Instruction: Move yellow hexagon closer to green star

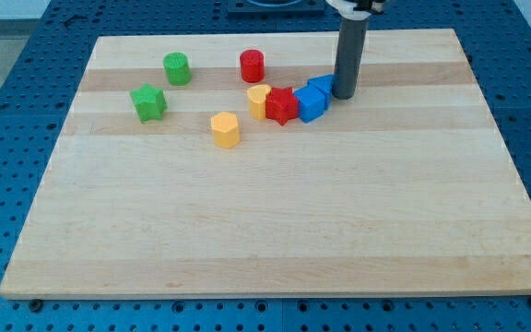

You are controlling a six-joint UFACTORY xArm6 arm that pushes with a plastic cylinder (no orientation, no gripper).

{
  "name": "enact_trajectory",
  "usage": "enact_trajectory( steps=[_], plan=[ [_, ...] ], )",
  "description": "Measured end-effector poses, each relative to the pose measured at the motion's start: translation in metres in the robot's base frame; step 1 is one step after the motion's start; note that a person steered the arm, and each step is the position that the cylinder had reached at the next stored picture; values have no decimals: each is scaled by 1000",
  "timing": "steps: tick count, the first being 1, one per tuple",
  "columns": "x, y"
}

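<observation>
The yellow hexagon (pixel 226 129) stands on the wooden board, left of centre in the upper half. The green star (pixel 148 102) lies up and to the view's left of it, with a gap of bare board between them. My tip (pixel 344 95) rests on the board near the view's top, right of centre, touching or almost touching the right side of a blue block (pixel 322 88). It is far to the right of the yellow hexagon.
A green cylinder (pixel 177 68) and a red cylinder (pixel 252 65) stand near the top. A row of touching blocks runs left from my tip: a second blue block (pixel 310 105), a red star (pixel 282 105), a yellow heart-like block (pixel 259 100).
</observation>
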State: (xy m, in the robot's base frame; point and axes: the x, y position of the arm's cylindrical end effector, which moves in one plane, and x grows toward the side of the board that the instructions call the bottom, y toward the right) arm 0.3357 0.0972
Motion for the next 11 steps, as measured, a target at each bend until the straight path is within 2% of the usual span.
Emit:
enact_trajectory(
  steps=[1,2,3,5,8,10,11],
  plan=[
    [45,26],
    [95,24],
    [119,-13],
    [113,-102],
    [76,-210],
    [73,-223],
    [73,-248]
  ],
)
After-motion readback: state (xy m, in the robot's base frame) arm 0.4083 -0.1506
